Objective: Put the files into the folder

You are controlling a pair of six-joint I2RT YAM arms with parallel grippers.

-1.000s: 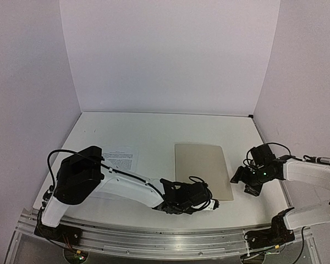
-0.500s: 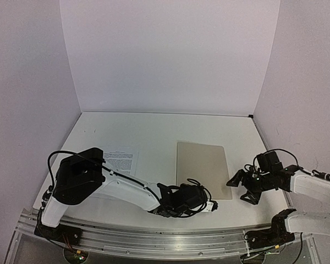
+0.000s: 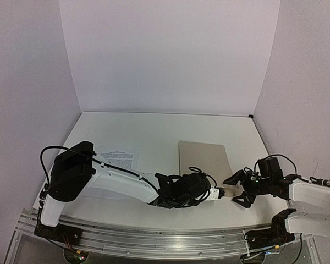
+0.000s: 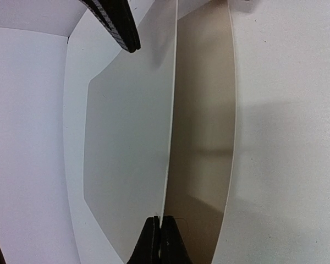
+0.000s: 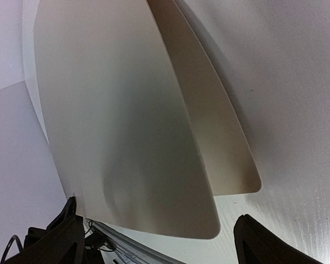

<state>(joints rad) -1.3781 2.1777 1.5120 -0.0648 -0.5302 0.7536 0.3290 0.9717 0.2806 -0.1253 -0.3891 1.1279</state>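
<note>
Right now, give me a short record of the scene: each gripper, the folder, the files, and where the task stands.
left gripper: shut, pinching the near edge of the folder's top cover
right gripper: open, holding nothing, beside the folder's near right corner
folder: tan, on the table right of centre, cover parted slightly from the back leaf
files: printed sheets lying flat, left of the folder, partly hidden
task: files not yet in the folder
</note>
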